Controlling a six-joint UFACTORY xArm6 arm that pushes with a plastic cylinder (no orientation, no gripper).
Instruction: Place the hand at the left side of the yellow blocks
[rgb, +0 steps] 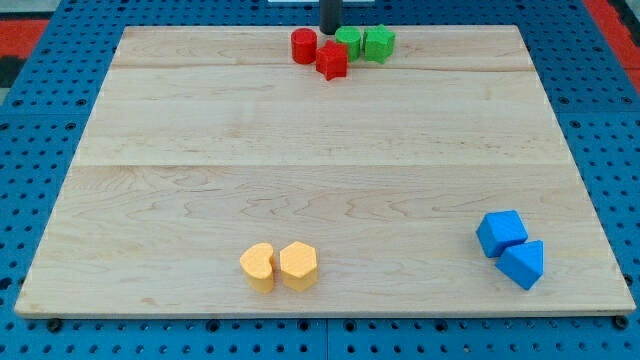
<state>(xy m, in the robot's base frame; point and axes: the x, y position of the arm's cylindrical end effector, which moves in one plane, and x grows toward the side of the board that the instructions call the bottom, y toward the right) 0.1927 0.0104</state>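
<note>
Two yellow blocks lie side by side near the view's bottom, left of centre: a rounded one (258, 266) and a hexagonal one (298, 265), with a small gap between them. My tip (329, 30) is at the view's top edge, just behind the red and green blocks and far from the yellow ones. Only the lower part of the rod shows.
A red cylinder (303, 45), a red star-like block (332, 60), a green cylinder (348, 41) and a green star-like block (379, 43) cluster at the top. A blue cube (501, 232) and a blue triangular block (523, 264) sit at the bottom right. The wooden board (180, 180) ends in blue pegboard.
</note>
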